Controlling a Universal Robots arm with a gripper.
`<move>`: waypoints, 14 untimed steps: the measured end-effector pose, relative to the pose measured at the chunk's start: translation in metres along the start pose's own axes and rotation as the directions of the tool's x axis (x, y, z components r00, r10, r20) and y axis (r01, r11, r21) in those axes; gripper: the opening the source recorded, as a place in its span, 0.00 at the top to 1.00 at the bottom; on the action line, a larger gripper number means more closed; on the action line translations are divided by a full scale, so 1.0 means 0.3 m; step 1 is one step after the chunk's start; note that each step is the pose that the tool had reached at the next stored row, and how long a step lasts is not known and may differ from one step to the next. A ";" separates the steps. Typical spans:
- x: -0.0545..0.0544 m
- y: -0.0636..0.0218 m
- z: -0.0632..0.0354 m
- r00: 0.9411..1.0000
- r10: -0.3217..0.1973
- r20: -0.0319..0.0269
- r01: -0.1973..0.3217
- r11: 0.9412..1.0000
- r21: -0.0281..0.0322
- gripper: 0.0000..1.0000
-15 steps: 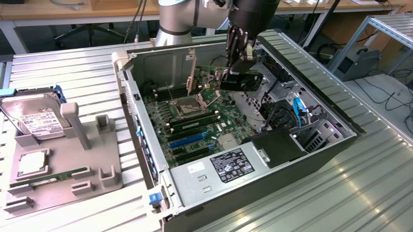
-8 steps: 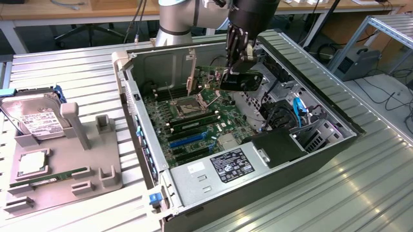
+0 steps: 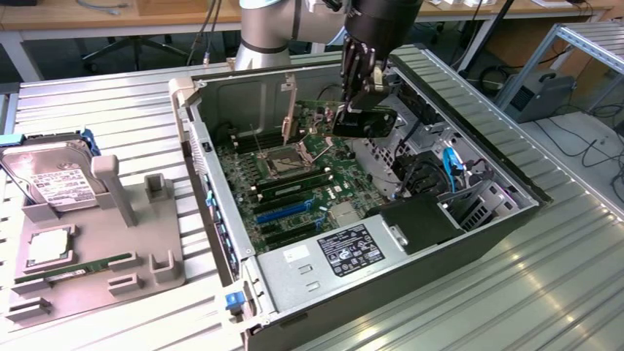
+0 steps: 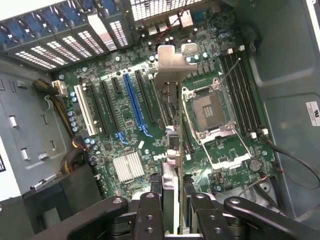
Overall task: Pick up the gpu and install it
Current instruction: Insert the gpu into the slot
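A ribbed silver metal counter of long parallel slats fills the near ground, with pale glints of overhead light on its near part at the exterior view's right. Along the far edge runs a light wooden desk on grey legs, with the black star base of an office chair beneath it. At the far right stand a bare aluminium-profile frame and a grey boxy unit on the grey floor, where black cables trail.
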State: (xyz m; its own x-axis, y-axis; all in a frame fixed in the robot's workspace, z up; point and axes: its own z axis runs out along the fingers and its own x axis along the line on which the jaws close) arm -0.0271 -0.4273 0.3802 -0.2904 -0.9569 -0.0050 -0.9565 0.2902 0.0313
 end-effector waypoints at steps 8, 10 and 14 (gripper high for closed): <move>0.000 0.000 0.000 1.000 -0.010 0.000 0.010 1.000 0.000 0.73; 0.000 0.000 0.000 1.000 -0.013 0.000 0.013 1.000 0.000 0.73; 0.000 0.000 0.000 1.000 -0.018 -0.001 0.018 1.000 0.000 0.73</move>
State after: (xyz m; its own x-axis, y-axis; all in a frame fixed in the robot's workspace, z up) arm -0.0271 -0.4273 0.3802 -0.2729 -0.9620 -0.0050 -0.9616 0.2727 0.0313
